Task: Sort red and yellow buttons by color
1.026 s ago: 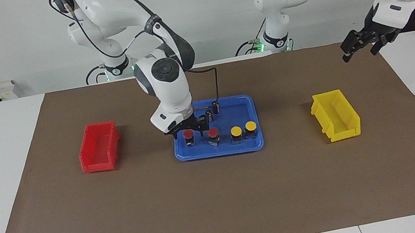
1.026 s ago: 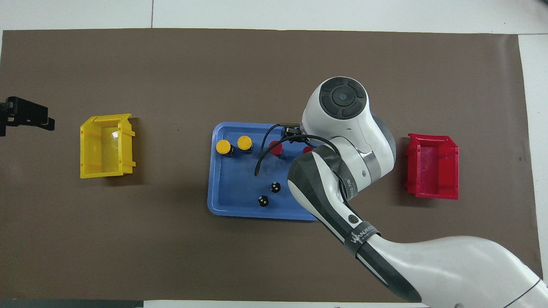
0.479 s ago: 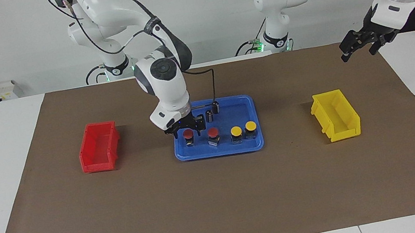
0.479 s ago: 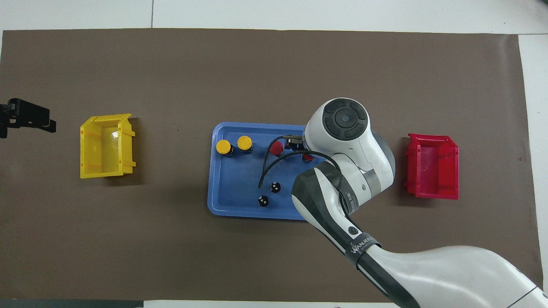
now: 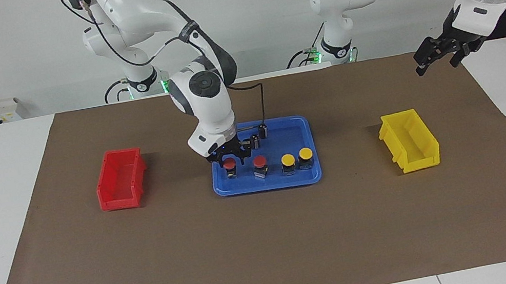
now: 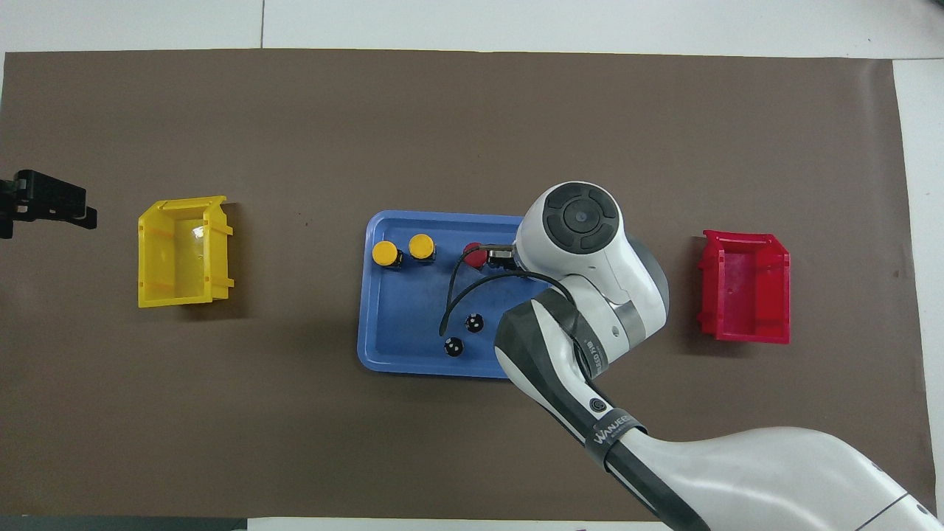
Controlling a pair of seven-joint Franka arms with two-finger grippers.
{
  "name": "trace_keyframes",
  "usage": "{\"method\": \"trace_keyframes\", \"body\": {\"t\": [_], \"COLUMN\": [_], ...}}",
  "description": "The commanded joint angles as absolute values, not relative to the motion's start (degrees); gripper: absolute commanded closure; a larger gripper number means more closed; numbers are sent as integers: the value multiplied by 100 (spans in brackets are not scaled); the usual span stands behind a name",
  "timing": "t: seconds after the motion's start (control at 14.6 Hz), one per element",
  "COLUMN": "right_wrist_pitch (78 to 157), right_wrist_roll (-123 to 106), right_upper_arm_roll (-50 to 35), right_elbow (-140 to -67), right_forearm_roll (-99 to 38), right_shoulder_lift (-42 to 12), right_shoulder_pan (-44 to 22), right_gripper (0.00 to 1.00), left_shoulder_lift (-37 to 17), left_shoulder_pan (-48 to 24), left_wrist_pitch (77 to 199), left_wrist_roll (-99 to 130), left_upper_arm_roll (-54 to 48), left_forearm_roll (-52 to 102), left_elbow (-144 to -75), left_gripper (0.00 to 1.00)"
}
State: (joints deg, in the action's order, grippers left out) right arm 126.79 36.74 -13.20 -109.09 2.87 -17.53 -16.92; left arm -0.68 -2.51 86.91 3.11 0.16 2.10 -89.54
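Facing view: right end effector (image 5: 230,158) over red button (image 5: 229,165), grip indiscernible; overhead hides both.

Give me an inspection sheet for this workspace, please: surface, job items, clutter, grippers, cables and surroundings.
Surface: brown mat on a white table.
Job's things: two red buttons and two yellow buttons in the blue tray; red bin and yellow bin hold nothing seen.
Clutter: two dark cylinders in the tray.
Grippers: right gripper down at the end red button; left gripper open, waiting above the table's edge near the yellow bin.
Cables: black cable loops at the right wrist.
Surroundings: white wall.
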Motion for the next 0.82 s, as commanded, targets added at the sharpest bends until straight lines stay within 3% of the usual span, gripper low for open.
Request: {"method": "trace_keyframes", "body": {"t": [0.0, 0.07, 0.41, 0.55, 0.75], "right_wrist_pitch": [12657, 12552, 11210, 10708, 10511], "right_wrist_roll": [3691, 3691, 3316, 2588, 1333], "right_upper_arm_roll": [-1354, -1354, -1354, -1345, -1345], "right_elbow": [-10969, -10882, -9644, -9729, -10841], "right_forearm_roll": [316, 308, 194, 19, -429], "right_shoulder_lift": [-1705, -1705, -1408, -900, 146], "right_shoulder_pan": [-1591, -1556, -1022, -600, 217], "right_gripper": [80, 89, 90, 90, 90], "left_shoulder_lift": [79, 79, 70, 79, 254], "left_shoulder_pan": [-229, -229, -255, -290, -421], "left_wrist_pitch": [8675, 8657, 8692, 8719, 9584], "left_wrist_roll": [334, 343, 377, 413, 509], "left_upper_arm_roll": [9, 9, 9, 9, -52], "left_forearm_roll": [193, 193, 193, 193, 193], "left_elbow": [-9114, -9114, -9114, -9123, -9656], "left_gripper": [0, 0, 0, 0, 0]}}
